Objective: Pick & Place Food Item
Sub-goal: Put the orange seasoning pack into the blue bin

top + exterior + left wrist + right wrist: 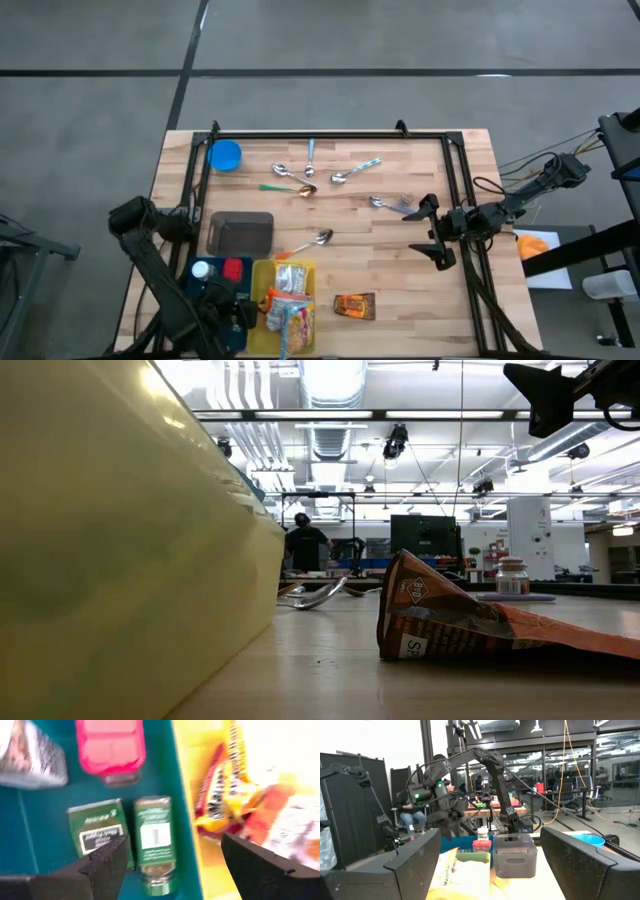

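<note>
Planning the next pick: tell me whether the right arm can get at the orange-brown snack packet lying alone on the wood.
Probably yes: the snack packet lies alone on bare table, and the open right gripper hangs nearby with nothing between.

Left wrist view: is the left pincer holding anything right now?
No. The left pincer hangs open and empty above the teal bin, where two green jars lie.

Snack packet (354,305) right of bin (262,340)
</note>
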Tool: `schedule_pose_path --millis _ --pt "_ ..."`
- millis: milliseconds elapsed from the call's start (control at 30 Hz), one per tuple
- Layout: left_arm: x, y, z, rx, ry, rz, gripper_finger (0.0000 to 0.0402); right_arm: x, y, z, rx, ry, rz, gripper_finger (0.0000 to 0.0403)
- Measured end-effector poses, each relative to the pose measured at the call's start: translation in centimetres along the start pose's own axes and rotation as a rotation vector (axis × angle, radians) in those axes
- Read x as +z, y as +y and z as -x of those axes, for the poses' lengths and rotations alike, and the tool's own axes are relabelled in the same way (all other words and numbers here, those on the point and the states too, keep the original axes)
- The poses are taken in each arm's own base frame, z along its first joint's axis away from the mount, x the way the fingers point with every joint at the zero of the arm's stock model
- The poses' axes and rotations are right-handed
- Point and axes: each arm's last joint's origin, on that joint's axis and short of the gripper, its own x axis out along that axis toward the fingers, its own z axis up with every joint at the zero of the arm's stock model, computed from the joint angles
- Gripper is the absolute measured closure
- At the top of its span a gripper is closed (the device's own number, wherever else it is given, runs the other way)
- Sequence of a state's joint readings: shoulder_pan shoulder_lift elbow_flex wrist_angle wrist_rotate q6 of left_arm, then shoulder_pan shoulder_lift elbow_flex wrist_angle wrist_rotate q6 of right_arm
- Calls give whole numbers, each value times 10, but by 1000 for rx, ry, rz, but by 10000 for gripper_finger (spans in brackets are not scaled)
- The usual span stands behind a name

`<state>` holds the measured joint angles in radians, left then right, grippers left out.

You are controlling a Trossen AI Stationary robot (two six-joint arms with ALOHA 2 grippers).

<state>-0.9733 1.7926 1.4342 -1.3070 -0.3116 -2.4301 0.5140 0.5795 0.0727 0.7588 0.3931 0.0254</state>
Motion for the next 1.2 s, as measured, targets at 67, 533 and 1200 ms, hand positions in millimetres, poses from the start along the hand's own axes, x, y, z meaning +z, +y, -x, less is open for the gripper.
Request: schedule_pose_path --millis 67,533,1200 --pt "7 -2 6 -39 -11 -48 84 0 0 0 0 0 0 64" --pt "60 -41 25 -210 -220 -595 84 0 0 0 0 0 0 64" --pt "95 -124 32 -456 -704 -1204 84 0 0 0 0 0 0 64"
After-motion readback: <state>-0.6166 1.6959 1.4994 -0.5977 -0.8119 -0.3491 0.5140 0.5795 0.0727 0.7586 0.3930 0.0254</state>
